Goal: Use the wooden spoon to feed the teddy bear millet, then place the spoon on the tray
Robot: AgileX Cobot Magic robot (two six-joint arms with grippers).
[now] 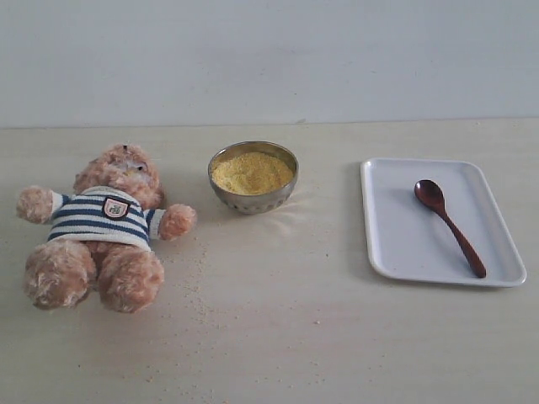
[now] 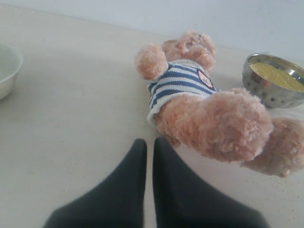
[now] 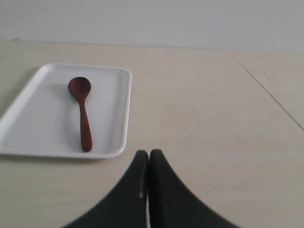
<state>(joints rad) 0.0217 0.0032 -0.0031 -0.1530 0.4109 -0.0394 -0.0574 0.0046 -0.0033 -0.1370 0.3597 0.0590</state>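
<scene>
Seemingly stray millet point(image 1: 197, 273) speckles table point(image 1: 337, 337) beside teddy bear point(image 1: 101, 227).

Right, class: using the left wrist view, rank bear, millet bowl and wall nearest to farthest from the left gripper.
1. Bear, just ahead of the left gripper.
2. Millet bowl, beyond the bear.
3. Wall, behind everything.

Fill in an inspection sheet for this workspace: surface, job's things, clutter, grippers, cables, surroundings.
Surface: pale table, stray grains scattered on it.
Job's things: teddy bear lying on its back; millet heaped in steel bowl; wooden spoon lying in white tray.
Clutter: pale bowl, partly in view, left wrist view only.
Grippers: left gripper and right gripper both closed, empty.
Cables: nothing seen.
Surroundings: plain pale wall.
</scene>
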